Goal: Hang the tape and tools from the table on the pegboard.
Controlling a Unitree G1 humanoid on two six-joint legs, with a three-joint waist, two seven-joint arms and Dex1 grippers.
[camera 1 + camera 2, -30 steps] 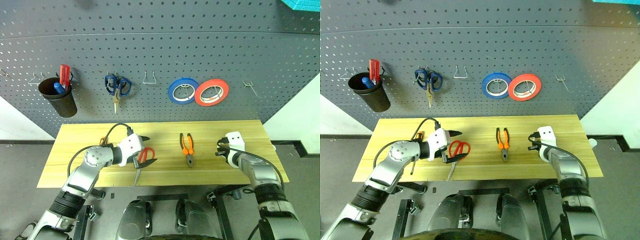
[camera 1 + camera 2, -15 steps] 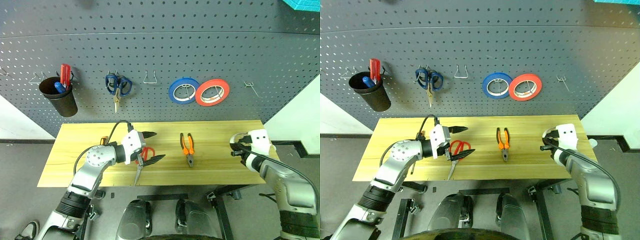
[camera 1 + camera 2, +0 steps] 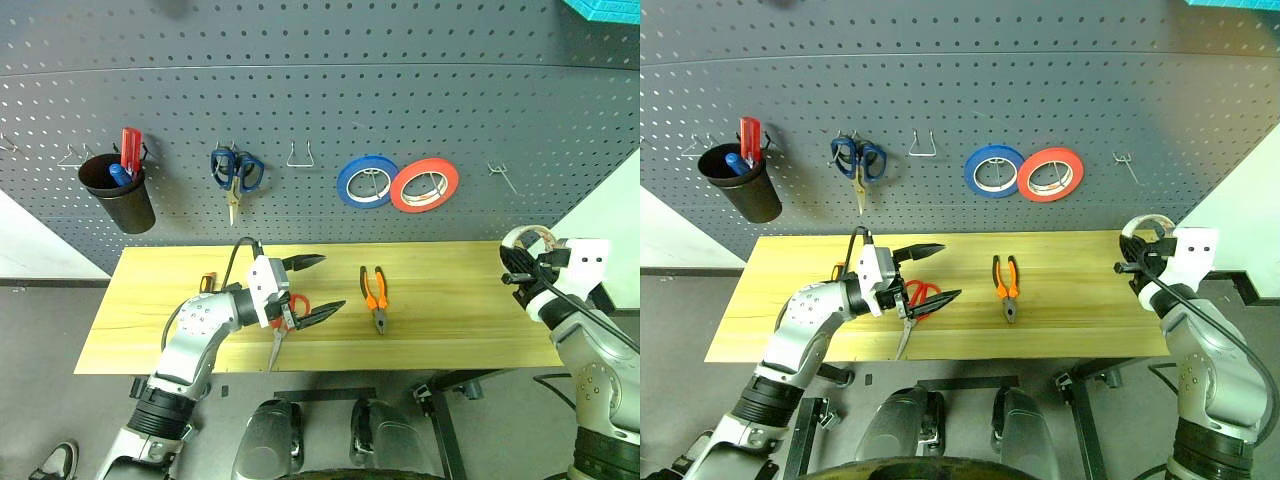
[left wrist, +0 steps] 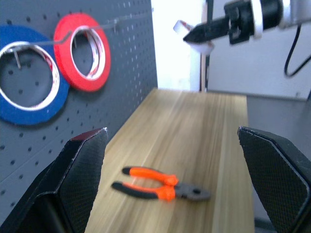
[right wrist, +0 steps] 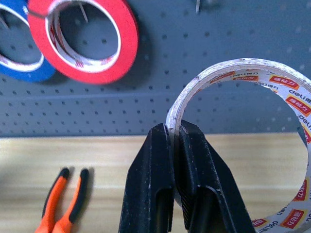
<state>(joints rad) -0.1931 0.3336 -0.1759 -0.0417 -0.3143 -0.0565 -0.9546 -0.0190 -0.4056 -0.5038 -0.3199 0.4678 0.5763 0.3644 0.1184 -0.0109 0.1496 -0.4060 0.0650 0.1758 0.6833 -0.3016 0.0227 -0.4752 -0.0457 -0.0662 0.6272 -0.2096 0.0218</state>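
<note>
Tape (image 5: 252, 145) inner core: repeated orange labels reading "deli" beside small Chinese characters, illegible. No other readable text near tape.

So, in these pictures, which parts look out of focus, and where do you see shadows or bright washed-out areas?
Left wrist view: the right arm and gripper are soft, and the window behind the right gripper is washed out. Right wrist view: the orange-and-black pliers are blurred, and the red-orange tape roll throws a shadow on the dark grey pegboard.

Cream tape (image 5: 252, 141) (rim pinched) off the table (image 3: 450, 300); pliers (image 3: 375, 295), red scissors (image 3: 292, 308) lying flat.
</note>
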